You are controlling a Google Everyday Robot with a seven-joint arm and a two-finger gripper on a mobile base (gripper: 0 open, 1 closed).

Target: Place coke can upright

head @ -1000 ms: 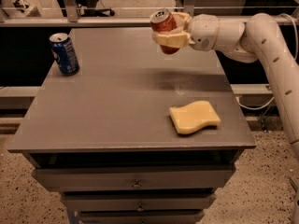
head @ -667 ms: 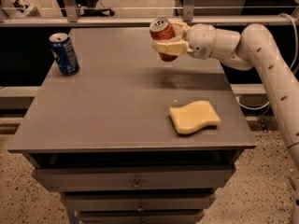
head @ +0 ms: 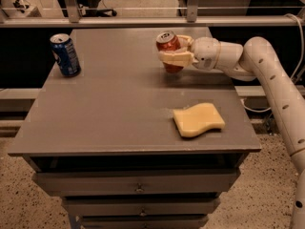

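Observation:
The red coke can stands nearly upright, tilted slightly, near the back middle of the grey table. Its base is at or just above the tabletop. My gripper reaches in from the right and is starting to open around the can, with its tan fingers wrapped around the can's middle. The can's silver top faces up and shows above the fingers.
A blue soda can stands upright at the table's back left corner. A yellow sponge lies at the front right. My white arm curves in over the right edge. A railing runs behind the table, drawers below.
My gripper has lowered the coke can towards the tabletop. The can has turned more upright. The blue can and sponge have not moved.

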